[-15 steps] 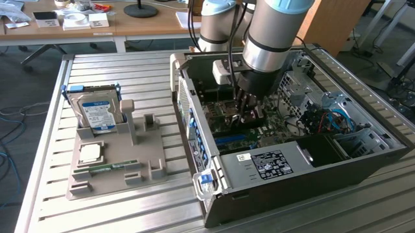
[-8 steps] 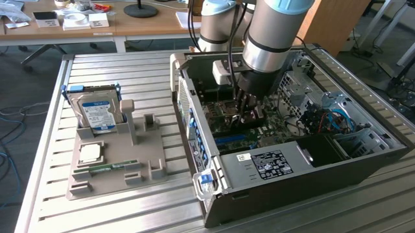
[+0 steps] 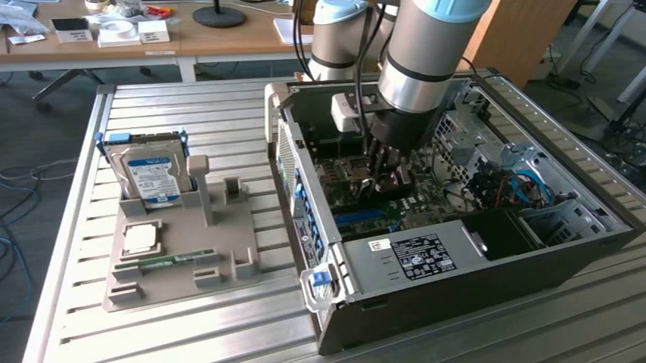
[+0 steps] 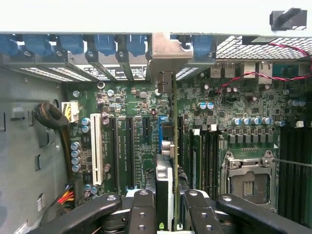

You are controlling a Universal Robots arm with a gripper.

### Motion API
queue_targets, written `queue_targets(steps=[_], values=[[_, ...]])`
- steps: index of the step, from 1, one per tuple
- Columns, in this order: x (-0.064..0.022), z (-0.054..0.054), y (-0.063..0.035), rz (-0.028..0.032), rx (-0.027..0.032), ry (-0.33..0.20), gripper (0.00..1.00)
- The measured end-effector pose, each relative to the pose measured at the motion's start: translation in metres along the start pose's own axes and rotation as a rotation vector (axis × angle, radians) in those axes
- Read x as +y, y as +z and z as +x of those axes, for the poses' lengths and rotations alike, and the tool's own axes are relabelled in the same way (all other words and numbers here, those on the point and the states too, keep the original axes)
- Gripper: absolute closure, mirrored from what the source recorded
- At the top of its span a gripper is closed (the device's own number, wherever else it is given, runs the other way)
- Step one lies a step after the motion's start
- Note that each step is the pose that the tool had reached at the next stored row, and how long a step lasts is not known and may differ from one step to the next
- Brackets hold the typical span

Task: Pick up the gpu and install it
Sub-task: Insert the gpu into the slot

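Fingers (image 4: 142, 214) are clamping the gpu (image 4: 173, 161) edge-on between them, inside the open computer case (image 3: 454, 265). Card is standing upright over the motherboard (image 4: 122, 97) slots, its silvery bracket (image 4: 168, 51) lying at the rear slot openings among the blue latches (image 4: 105, 44).

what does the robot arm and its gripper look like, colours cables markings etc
The arm is a thick silver-grey metal tube with light blue joint caps and a black band near the wrist. Black cables run down alongside it, and a small white box is mounted by the wrist. The gripper is black; its fingers are matt black jointed links with round pivot pins.
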State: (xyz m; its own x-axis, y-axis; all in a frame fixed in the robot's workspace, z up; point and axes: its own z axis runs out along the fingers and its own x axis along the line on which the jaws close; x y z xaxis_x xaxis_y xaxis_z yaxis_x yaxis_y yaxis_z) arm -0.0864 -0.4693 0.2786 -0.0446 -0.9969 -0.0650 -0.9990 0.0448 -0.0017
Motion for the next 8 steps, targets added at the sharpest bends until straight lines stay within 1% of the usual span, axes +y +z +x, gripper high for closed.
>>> queue_targets(steps=[8], values=[[-0.0001,0.003,-0.0003,-0.0001,0.0,0.0,0.73]])
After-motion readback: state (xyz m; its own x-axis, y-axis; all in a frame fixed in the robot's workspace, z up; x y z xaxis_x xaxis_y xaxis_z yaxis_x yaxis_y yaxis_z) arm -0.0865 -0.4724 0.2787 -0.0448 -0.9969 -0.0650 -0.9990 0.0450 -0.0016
